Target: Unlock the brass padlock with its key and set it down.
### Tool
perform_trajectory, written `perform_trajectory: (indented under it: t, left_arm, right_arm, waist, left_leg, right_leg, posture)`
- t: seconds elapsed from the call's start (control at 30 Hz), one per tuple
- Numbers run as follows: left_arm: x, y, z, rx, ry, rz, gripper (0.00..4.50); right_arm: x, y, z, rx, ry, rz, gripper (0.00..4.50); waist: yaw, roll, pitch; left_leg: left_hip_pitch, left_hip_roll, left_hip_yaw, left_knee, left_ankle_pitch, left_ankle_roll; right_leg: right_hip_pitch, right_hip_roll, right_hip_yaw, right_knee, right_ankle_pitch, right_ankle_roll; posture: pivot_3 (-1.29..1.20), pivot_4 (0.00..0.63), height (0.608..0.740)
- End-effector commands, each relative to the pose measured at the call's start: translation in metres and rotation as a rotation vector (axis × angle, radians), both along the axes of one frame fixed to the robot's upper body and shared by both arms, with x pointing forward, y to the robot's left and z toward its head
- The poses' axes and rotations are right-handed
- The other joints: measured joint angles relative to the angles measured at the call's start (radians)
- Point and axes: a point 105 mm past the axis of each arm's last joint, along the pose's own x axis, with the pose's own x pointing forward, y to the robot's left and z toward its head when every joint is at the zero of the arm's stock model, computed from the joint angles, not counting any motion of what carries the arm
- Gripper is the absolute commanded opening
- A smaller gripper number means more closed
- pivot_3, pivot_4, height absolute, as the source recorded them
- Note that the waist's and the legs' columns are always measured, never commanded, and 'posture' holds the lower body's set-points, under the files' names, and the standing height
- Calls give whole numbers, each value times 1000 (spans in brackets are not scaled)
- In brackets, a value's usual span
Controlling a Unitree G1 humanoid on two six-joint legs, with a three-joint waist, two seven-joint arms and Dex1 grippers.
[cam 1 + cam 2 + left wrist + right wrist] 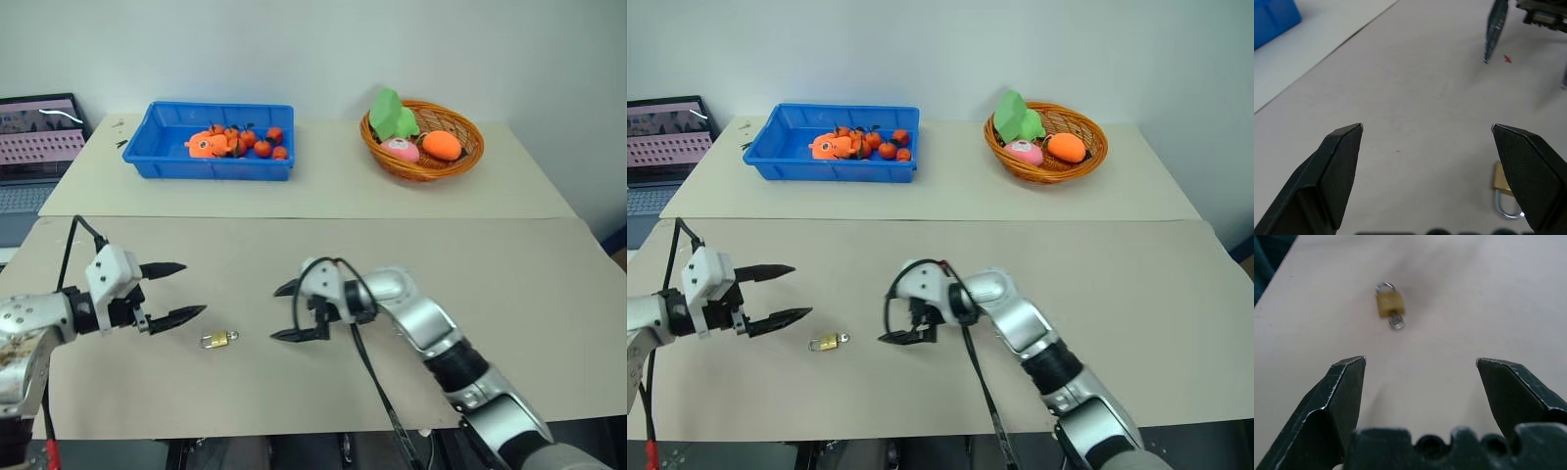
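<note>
**Padlock lying free on the table between two open grippers**

Padlock (218,340), brass with a thin silvery loop, lies flat on the beige table (509,294), near the front edge. I see a small silvery piece sticking out of its body at the end opposite the loop; I take it for the key, though it is too small to be sure. Nothing touches the lock.

The left gripper (181,291) sits just to the lock's left, fingers spread wide and holding nothing; its lower fingertip is near the lock but apart from it. In the left wrist view the lock shows partly behind one finger.

The right gripper (285,312) sits to the lock's right, pointing toward it, fingers likewise spread and empty. From the right wrist view the lock lies ahead of the fingers, clear of both.

A tiny red speck (1507,59) marks the table near the right gripper.

Farther back, on a second table section, I note a blue bin (167,162) holding small orange and red pieces, and a wicker basket (468,162) with green, pink and orange items. A laptop (37,137) stands at the far left. The wall behind is plain white.
</note>
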Motion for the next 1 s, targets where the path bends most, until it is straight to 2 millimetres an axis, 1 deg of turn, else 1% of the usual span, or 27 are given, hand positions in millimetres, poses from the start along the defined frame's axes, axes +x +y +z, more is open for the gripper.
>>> perform_trajectory:
  t: [0.03,0.07,0.17,0.2,0.33,0.4,0.47,0.57,0.67,0.77,0.83,0.87,0.93,0.97,1.0]
  left_arm:
    - [-20,-13,-5,32,19,-113,4500]
    - [-22,-15,-11,36,31,-121,4500]
    - [-18,-17,-23,42,45,-120,4500]
    - [-11,-17,-29,44,42,-117,4500]
    - [8,-17,-45,65,41,-116,4500]
    - [17,-16,-52,68,43,-107,4500]
    - [22,-14,-63,93,57,-126,4500]
    - [22,-13,-73,118,76,-156,4500]
    - [19,-13,-83,138,98,-191,4500]
    - [19,-13,-86,138,103,-195,4500]
    - [20,-14,-86,132,100,-192,3960]
    - [20,-14,-86,130,99,-191,3777]
    - [20,-15,-85,125,99,-191,3073]
    - [20,-16,-85,120,100,-190,2564]
    - [20,-16,-85,116,102,-188,2373]
  right_arm:
    - [13,-22,21,75,-42,-177,4221]
    - [14,-25,21,77,-44,-207,4221]
    - [14,-30,23,102,-33,-268,4221]
    - [13,-34,26,123,-30,-297,4221]
    - [11,-43,31,143,-34,-364,4221]
    - [9,-46,33,148,-39,-383,4221]
    - [6,-51,37,152,-48,-410,4221]
    - [4,-56,39,144,-58,-437,4221]
    - [4,-61,41,144,-66,-465,4221]
    - [4,-64,42,140,-75,-483,4221]
    - [4,-65,41,135,-80,-489,4258]
    - [4,-66,41,133,-81,-489,4258]
    - [4,-66,42,131,-85,-493,4258]
    - [4,-66,42,131,-86,-494,4258]
    - [5,-66,42,131,-87,-495,4258]
  waist:
    - [1,0,0]
    - [1,0,0]
    - [3,1,0]
    - [3,1,0]
    - [13,1,0]
    - [14,1,0]
    - [15,1,0]
    - [16,1,0]
    - [16,2,-1]
    - [16,5,-2]
    - [16,7,-3]
    - [17,8,-4]
    - [18,10,-6]
    - [21,11,-6]
    - [24,11,-6]
  left_leg:
    - [0,0,0,0,0,0]
    - [0,1,0,0,0,0]
    - [1,0,0,0,0,0]
    - [1,0,0,0,0,0]
    - [0,0,0,0,0,0]
    - [0,-1,0,0,0,0]
    - [0,-1,0,0,0,0]
    - [0,-1,0,0,0,0]
    - [1,0,0,0,0,0]
    - [3,-1,0,0,0,0]
    - [3,-1,0,0,0,0]
    - [3,-1,0,0,0,0]
    - [3,-1,0,0,0,0]
    - [4,-1,0,0,0,0]
    - [6,-1,0,0,0,0]
  right_leg:
    - [0,0,0,0,0,0]
    - [0,1,0,0,0,0]
    - [0,0,0,0,-1,-1]
    - [1,1,0,0,-1,-1]
    - [1,1,0,0,-1,0]
    - [0,0,0,-1,-1,0]
    - [0,0,0,-1,-1,1]
    - [1,1,0,-1,-1,1]
    - [2,1,0,-1,-1,1]
    - [3,0,0,-1,-1,1]
    - [3,0,0,-1,-1,1]
    - [3,0,0,-1,-1,1]
    - [4,0,0,-1,-1,1]
    - [5,0,0,-1,-1,1]
    - [6,0,0,-1,-1,1]
  posture:
    - [0,150,740]
    - [0,150,740]
    - [0,150,740]
    - [0,150,740]
    - [0,150,740]
    - [0,150,740]
    - [0,150,740]
    - [0,150,740]
    - [0,150,740]
    - [0,150,740]
    - [0,150,740]
    - [0,150,740]
    - [0,150,740]
    - [0,150,740]
    - [0,150,740]
